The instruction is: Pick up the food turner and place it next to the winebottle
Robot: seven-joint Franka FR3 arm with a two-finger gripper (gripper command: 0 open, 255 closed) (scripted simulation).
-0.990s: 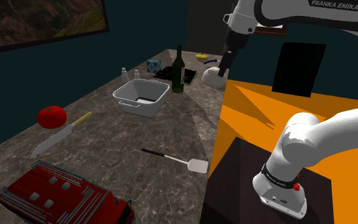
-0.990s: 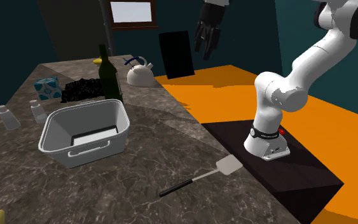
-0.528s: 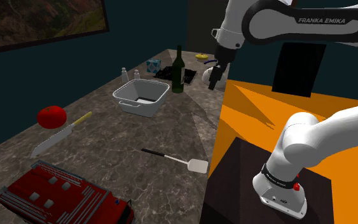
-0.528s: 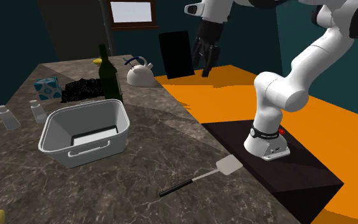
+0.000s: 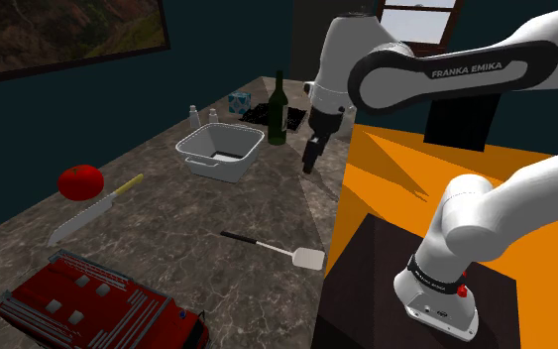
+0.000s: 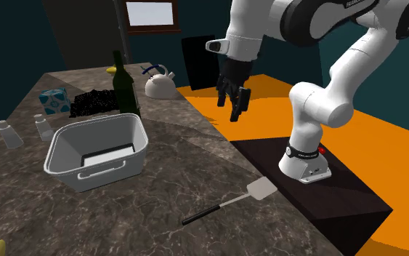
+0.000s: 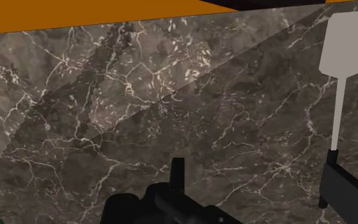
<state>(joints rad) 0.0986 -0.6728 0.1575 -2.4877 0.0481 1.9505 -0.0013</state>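
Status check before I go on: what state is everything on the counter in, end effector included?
end effector: open, empty, above the counter.
food turner: lying flat, untouched.
wine bottle: upright.
white tub: upright, open-topped.
knife: lying flat.
kettle: upright.

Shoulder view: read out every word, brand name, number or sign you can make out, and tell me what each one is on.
"FRANKA EMIKA": white capitals on the dark cover of the arm.
wine bottle: any lettering on it is too small to read.
Nothing else in this view carries text that can be read.
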